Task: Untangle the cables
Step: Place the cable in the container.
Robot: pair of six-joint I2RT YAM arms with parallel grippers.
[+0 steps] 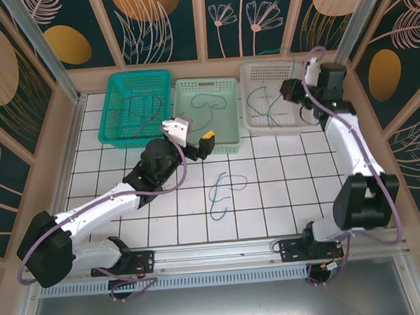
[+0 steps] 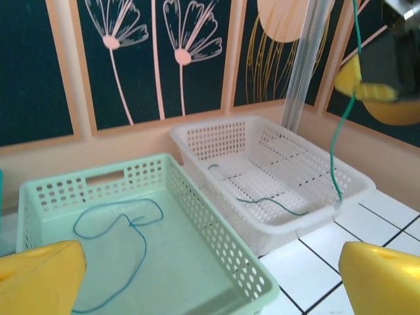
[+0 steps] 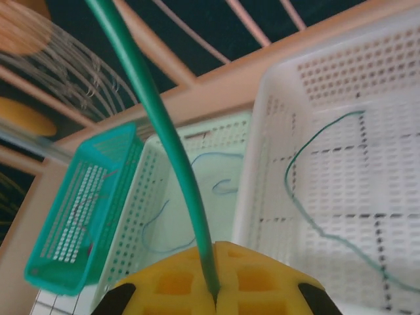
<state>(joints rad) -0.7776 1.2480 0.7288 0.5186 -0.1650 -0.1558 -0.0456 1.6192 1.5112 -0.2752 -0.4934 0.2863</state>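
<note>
My right gripper (image 3: 213,289) is shut on a green cable (image 3: 164,131), which hangs from it over the white basket (image 1: 254,122); from the left wrist view this strand (image 2: 335,151) dangles to the basket rim. Another green cable (image 3: 308,216) lies in that basket. A blue cable (image 2: 125,223) lies looped in the light-green basket (image 1: 227,138). My left gripper (image 1: 196,135) hovers open over that basket's front edge, its yellow fingertips (image 2: 39,275) wide apart and holding nothing. A small blue and green tangle of cables (image 1: 223,192) lies on the white tiles mid-table.
A teal basket (image 1: 116,131) at the back left holds thin dark and red wires (image 1: 139,108). The three baskets stand in a row against the back wall. Wooden walls close in the tiled table on the left, right and back.
</note>
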